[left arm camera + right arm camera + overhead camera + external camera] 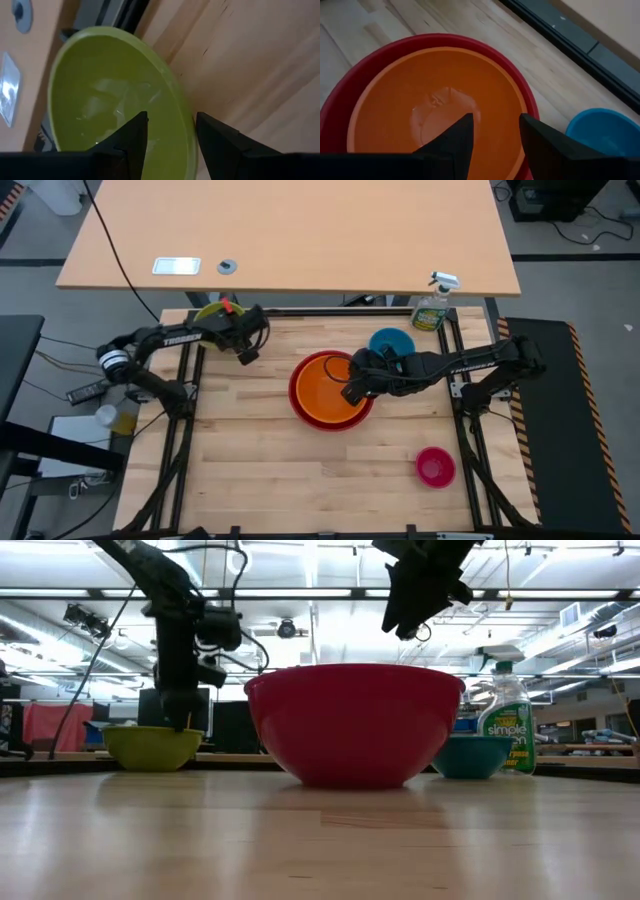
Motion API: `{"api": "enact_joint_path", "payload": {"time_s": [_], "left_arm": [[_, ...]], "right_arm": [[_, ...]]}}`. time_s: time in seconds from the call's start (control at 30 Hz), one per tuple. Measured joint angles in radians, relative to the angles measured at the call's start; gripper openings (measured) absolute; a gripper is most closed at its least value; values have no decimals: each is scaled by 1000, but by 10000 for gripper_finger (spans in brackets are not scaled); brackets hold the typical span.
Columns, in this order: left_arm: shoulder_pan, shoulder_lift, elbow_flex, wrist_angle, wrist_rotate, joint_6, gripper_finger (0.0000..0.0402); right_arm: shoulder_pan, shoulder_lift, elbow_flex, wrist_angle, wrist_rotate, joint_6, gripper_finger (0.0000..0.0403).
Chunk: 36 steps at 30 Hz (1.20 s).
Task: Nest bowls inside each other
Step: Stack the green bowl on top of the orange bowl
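The yellow-green bowl (208,310) (100,100) sits on its base at the table's far left. My left gripper (245,348) (171,120) is open and slants down at the bowl's rim (182,107). One finger is over the inside and the other outside the rim. The orange bowl (330,388) (435,100) is nested in the red bowl (297,392) (355,725) at mid-table. My right gripper (352,385) (496,120) (405,625) hangs open above them, empty. The blue bowl (392,342) and the magenta bowl (435,467) stand alone.
A green spray bottle (432,305) (505,720) stands at the far right edge, just behind the blue bowl (470,755). Black frame rails run along the table's left, right and far edges. Bare wood lies across the table's near half, except for the magenta bowl at its right.
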Motion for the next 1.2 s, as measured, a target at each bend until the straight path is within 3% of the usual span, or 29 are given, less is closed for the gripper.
{"api": "enact_joint_path", "payload": {"time_s": [0.53,0.7,0.93,1.2], "left_arm": [[81,63,0,-14,-12,15,167],[81,63,0,-27,-11,39,133],[81,63,-1,-39,-17,59,17],[66,59,-1,-56,35,35,17]], "right_arm": [[16,0,0,48,0,0,167],[16,0,0,48,0,0,167],[16,0,0,47,0,0,167],[16,0,0,47,0,-7,167]]}}
